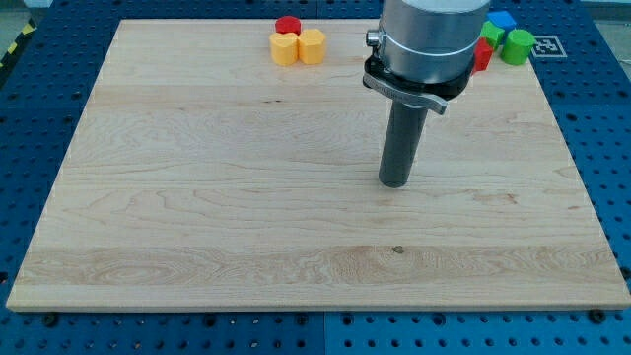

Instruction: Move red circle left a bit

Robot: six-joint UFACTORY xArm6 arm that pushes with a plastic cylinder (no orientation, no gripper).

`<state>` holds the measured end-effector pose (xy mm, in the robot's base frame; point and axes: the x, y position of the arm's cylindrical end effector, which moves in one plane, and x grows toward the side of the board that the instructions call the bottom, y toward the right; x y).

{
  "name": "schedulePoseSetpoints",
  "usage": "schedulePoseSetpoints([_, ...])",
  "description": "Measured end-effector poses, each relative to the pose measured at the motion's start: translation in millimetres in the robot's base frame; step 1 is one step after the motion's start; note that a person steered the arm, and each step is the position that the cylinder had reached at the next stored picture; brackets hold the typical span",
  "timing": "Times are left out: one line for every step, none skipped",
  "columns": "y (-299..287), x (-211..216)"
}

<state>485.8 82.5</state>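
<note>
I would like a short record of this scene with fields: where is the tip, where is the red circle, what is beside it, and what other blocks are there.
tip: my tip rests mid-board, touching no block
red circle: red circle at the view's top edge, up and left of the tip
neighbours: two yellow blocks just below it, close or touching
other blocks: green blocks, blue block and another red block at the view's top right, partly hidden by the arm
surface: wooden board

The circle (287, 25) lies at the board's (197, 197) top edge, touching two blocks (298, 47) just below it. Well to the right, a cluster of blocks (508, 39) sits partly behind the arm (429, 44). My tip (394, 183) rests mid-board, well apart from all.
</note>
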Motion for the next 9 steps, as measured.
schedulePoseSetpoints([0,0])
schedulePoseSetpoints([4,-19])
schedulePoseSetpoints([4,-57])
schedulePoseSetpoints([7,-107])
schedulePoseSetpoints([12,-152])
schedulePoseSetpoints([12,-174])
schedulePoseSetpoints([12,-176])
schedulePoseSetpoints([12,-180])
schedulePoseSetpoints([13,-207])
